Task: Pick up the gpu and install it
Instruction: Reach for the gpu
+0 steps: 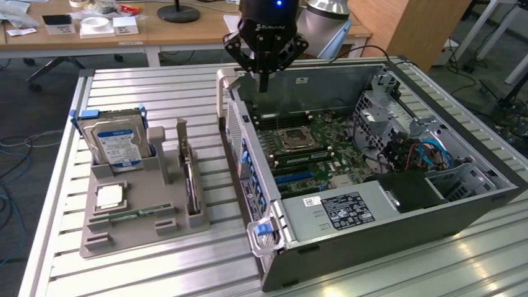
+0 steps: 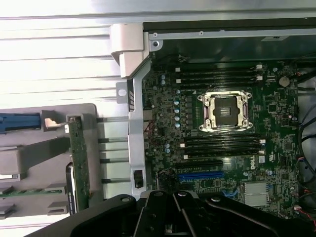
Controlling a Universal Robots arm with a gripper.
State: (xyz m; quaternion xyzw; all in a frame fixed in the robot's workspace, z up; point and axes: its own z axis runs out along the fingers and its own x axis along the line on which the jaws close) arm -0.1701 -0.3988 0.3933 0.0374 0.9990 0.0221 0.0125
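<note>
Gripper [image 1: 264, 85]: fingers pressed together with nothing between them; I see it hanging over the far edge of the computer case [image 1: 396, 230], towards the exterior view's left corner of it
Gpu [image 1: 192, 185]: standing on its long edge in a slot of the grey tray [image 1: 140, 234], on the tray side nearest the case; well apart from the gripper; from the wrist camera I get it edge-on as a thin strip of circuit board [image 2: 79, 158]
Beside the gpu: a grey upright post [image 1: 180, 137] of the tray just at its far end; a narrow strip of table between the tray and the case
Between gripper and gpu: the case's perforated side wall [image 1: 235, 133] and the pale handle [image 1: 221, 93] at its corner
Other tray items: blue-labelled hard drive [image 1: 120, 145] upright at the far end; a square processor chip [image 1: 110, 197] lying flat; a small green memory stick [image 1: 136, 215] nearer the front; all on the far side of the gpu from the case
Inside the case: motherboard [image 1: 318, 162] with an open processor socket [image 1: 295, 139]; a blue slot [image 2: 200, 175]; a labelled power supply [image 1: 347, 210]; loose cables [image 1: 421, 151] at the exterior view's right
Table [image 1: 148, 86]: slatted metal, carrying tray and case side by side
</note>
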